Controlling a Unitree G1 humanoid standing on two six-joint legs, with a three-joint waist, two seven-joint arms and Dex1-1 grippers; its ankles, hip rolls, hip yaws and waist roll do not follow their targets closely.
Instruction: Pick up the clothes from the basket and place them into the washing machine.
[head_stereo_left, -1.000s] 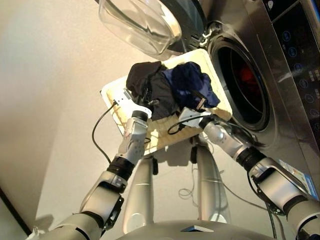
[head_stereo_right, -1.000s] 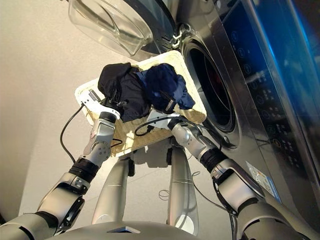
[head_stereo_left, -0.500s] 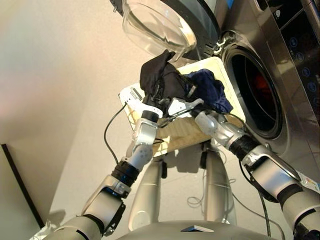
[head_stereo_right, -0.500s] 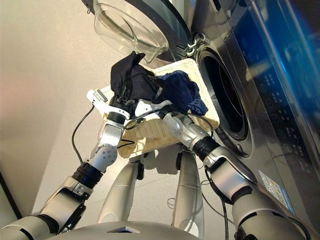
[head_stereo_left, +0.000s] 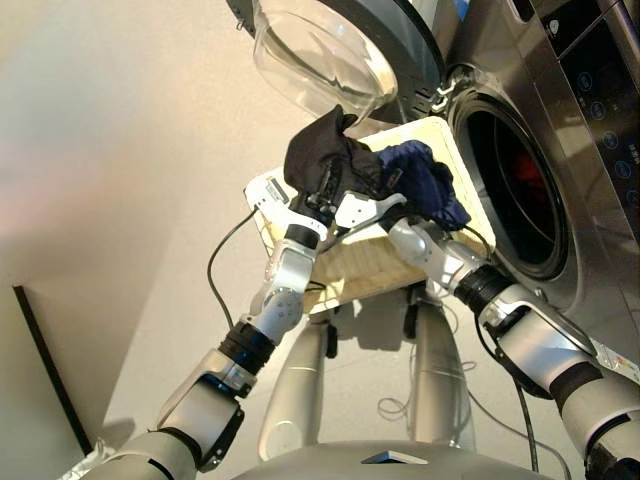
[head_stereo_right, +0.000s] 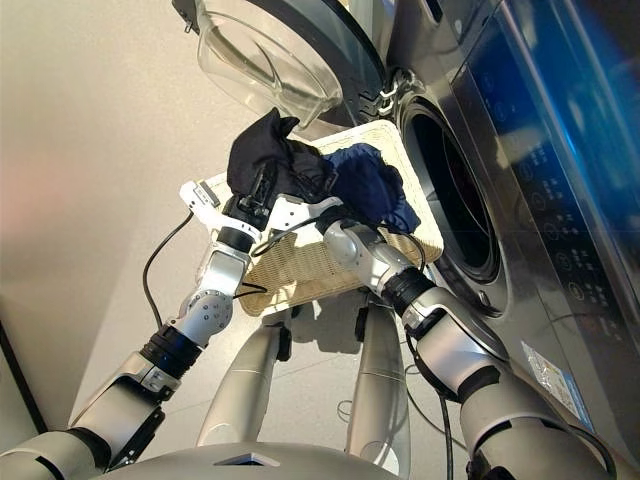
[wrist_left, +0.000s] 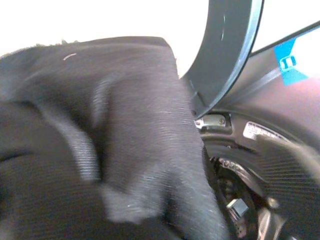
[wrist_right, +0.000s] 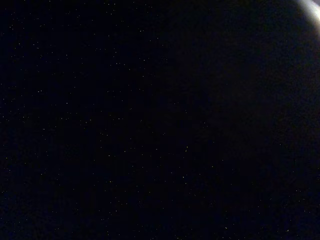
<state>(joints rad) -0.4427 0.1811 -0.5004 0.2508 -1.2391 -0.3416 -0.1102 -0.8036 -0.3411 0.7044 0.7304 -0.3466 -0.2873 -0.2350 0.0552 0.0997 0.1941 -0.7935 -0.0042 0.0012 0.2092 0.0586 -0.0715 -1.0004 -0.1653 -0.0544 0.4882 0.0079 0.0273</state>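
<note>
Both arms reach up over the basket (head_stereo_left: 352, 268). The left gripper (head_stereo_left: 325, 188) clamps the black garment (head_stereo_left: 318, 152); the right gripper (head_stereo_left: 372, 205), beside it, is buried in cloth, grip unclear.

Both eye views are bright and evenly lit, with soft shadows on the floor (head_stereo_left: 120, 200) and, in the right one, a blue glare across the washing machine (head_stereo_right: 560, 130) panel. The left wrist view is overexposed beyond the blurred black garment (wrist_left: 90, 150). The right wrist view is almost wholly black.
</note>
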